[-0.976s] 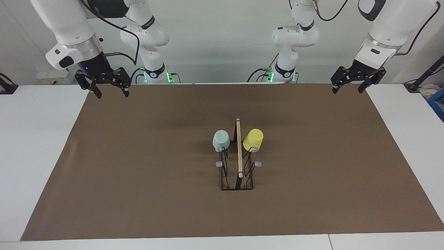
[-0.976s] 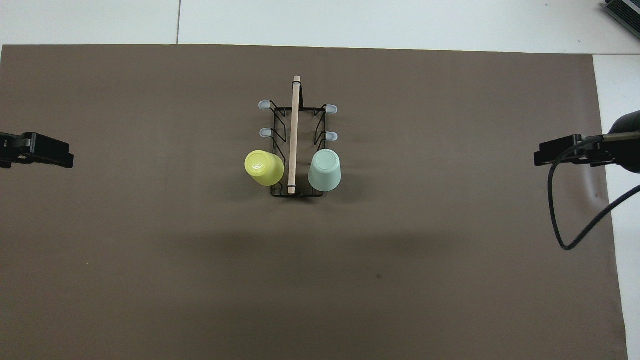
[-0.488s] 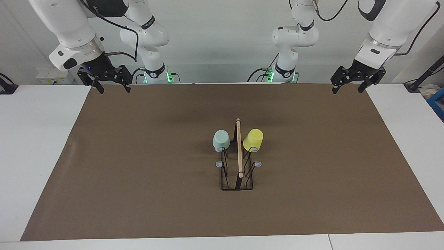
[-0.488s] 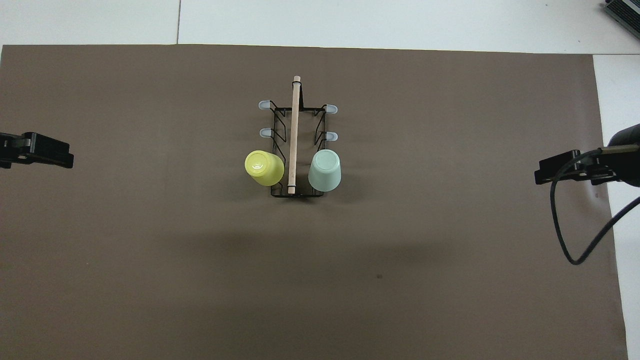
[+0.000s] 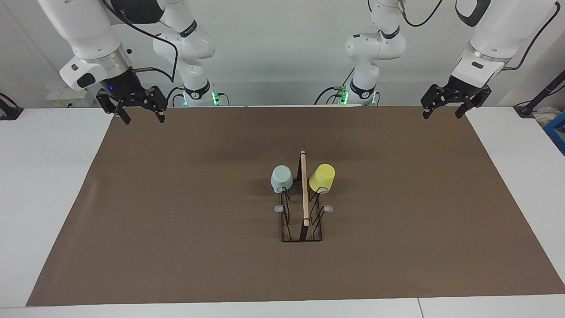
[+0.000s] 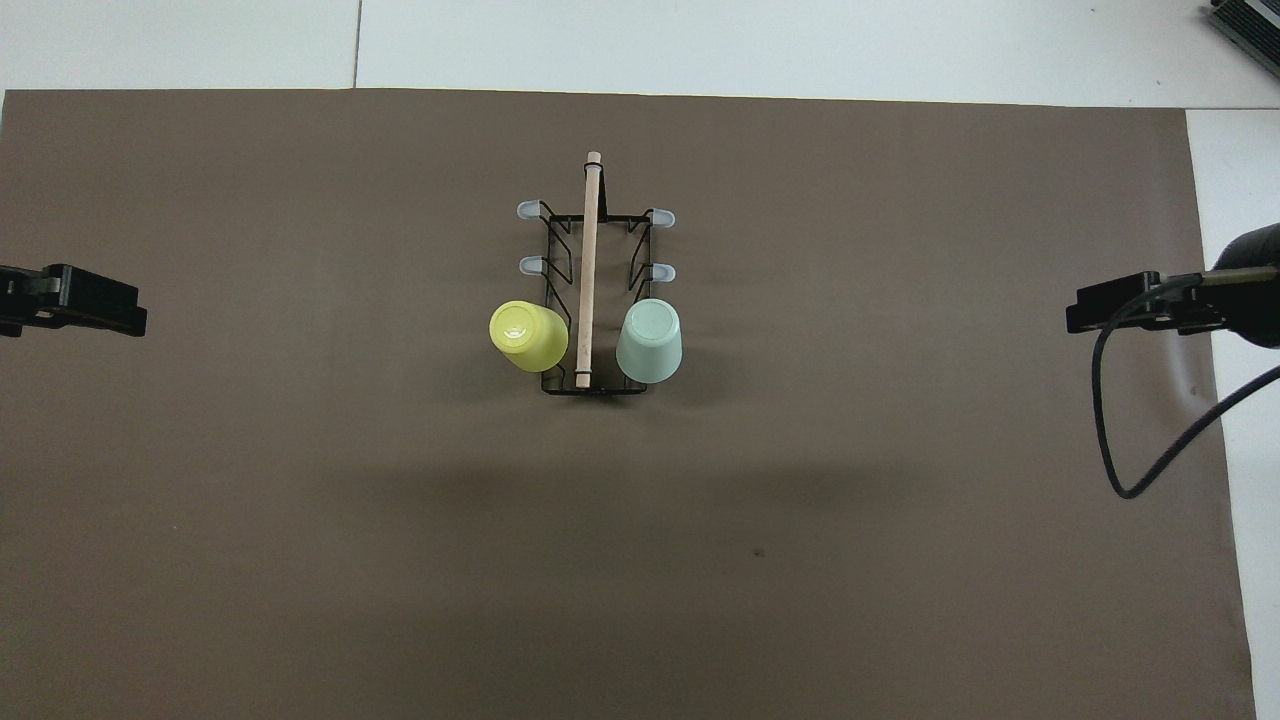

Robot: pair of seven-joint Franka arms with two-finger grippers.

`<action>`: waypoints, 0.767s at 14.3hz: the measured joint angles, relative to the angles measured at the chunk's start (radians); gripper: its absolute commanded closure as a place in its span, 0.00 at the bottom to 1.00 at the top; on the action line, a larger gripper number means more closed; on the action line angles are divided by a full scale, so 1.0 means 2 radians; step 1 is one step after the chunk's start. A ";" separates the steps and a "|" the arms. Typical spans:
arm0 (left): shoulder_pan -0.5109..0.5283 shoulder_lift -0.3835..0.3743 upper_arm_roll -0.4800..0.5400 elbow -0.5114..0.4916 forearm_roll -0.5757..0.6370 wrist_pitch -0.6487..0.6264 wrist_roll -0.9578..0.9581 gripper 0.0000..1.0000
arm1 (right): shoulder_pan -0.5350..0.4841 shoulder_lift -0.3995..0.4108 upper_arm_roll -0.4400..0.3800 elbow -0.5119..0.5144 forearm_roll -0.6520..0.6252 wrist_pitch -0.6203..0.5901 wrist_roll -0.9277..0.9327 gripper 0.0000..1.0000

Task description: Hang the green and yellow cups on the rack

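Two cups hang done on the rack.
Pale mint green plastic cup [image 5: 281, 177] and bright yellow plastic cup [image 5: 322, 177] sit upturned on the black wire rack [image 5: 302, 221]; right tool [image 5: 140, 113] has drifted slightly, left tool [image 5: 446, 108] waits, both released, empty.

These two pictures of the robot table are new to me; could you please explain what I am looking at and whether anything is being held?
You see two white robot arms at one table, each ending in a two-finger claw. One picture is taken from across the table, facing the robots; the other from high above their own end, looking down. So the two are half a turn apart.

The table is covered by a brown mat. On it stands a black wire rack with a wooden bar on top and small grey-tipped pegs. A green cup and a yellow cup hang upside down on the pegs nearest the robots, one each side of the bar.

Nothing is held. The left gripper and the right gripper are open, raised over the mat's left and right sides.
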 measured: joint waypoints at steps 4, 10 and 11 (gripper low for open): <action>0.000 0.000 0.000 0.000 0.000 0.000 0.000 0.00 | 0.000 0.000 0.000 -0.005 -0.009 0.017 0.000 0.00; 0.000 0.000 0.000 0.000 0.000 0.000 0.000 0.00 | 0.002 -0.001 0.005 -0.005 -0.045 0.016 -0.003 0.00; 0.000 0.000 0.000 0.000 0.000 0.000 0.000 0.00 | 0.002 -0.001 0.006 -0.005 -0.046 0.016 -0.006 0.00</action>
